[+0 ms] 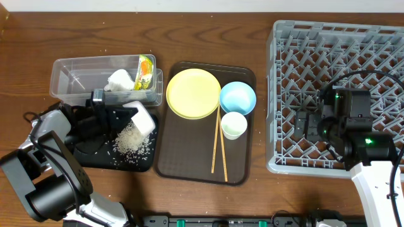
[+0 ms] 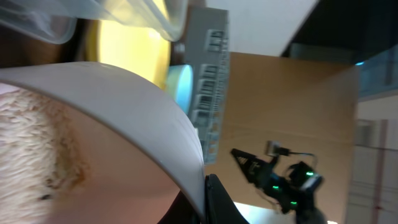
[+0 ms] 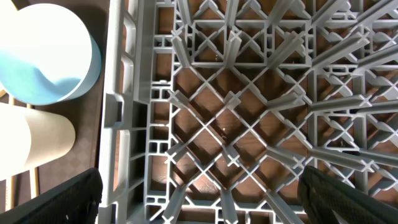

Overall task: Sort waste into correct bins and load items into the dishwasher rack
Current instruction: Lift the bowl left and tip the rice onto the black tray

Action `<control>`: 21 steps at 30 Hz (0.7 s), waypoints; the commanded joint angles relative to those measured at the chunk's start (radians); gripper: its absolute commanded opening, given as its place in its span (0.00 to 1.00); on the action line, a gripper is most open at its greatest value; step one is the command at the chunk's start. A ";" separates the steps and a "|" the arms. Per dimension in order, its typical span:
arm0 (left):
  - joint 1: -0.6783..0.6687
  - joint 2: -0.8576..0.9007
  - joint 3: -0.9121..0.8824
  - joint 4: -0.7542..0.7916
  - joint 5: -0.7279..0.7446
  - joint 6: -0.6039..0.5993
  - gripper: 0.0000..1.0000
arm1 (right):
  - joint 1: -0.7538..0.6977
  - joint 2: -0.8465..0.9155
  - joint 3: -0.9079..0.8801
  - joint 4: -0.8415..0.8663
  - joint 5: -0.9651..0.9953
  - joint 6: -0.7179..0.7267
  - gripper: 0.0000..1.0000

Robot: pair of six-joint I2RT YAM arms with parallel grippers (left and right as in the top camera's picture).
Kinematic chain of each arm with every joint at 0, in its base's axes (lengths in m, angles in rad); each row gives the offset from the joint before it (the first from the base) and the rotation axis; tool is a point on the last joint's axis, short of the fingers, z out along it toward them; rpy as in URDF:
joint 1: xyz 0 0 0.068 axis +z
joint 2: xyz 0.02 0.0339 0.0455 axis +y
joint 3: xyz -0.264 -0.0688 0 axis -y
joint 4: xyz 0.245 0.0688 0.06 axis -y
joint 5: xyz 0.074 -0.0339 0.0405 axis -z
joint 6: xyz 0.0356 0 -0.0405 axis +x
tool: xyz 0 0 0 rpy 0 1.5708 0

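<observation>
My left gripper point(image 1: 124, 115) is shut on the rim of the white-pinkish bowl point(image 1: 140, 118), which is tipped over the black tray point(image 1: 95, 150). Rice scraps point(image 1: 132, 140) lie in a pile on that tray. In the left wrist view the bowl point(image 2: 124, 124) fills the lower left of the frame, with rice point(image 2: 31, 143) stuck inside. The clear tub point(image 1: 69, 79) holds the white napkin point(image 1: 121, 81) and the wrapper point(image 1: 146, 70). The yellow plate point(image 1: 192, 93), blue bowl point(image 1: 238, 98), pale cup point(image 1: 233, 125) and chopsticks point(image 1: 219, 146) sit on the brown tray. My right gripper point(image 3: 202, 199) is open above the grey rack point(image 1: 284, 50).
The dark brown serving tray point(image 1: 189, 165) lies at the centre between the bins and the rack. The right wrist view shows the rack's left wall point(image 3: 124, 124), with the blue bowl point(image 3: 43, 50) and cup point(image 3: 31, 146) beyond it.
</observation>
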 commanded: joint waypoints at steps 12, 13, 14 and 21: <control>0.026 0.007 -0.008 -0.018 0.119 0.034 0.06 | 0.009 -0.011 0.020 -0.004 -0.004 -0.010 0.99; 0.028 0.007 -0.008 -0.018 0.119 0.034 0.06 | 0.009 -0.011 0.020 -0.004 -0.004 -0.010 0.99; 0.031 0.007 -0.008 -0.018 0.119 0.034 0.06 | 0.009 -0.011 0.020 -0.005 -0.004 -0.010 0.99; 0.040 0.007 -0.008 -0.018 0.119 0.034 0.06 | 0.009 -0.011 0.020 -0.006 -0.004 -0.010 0.99</control>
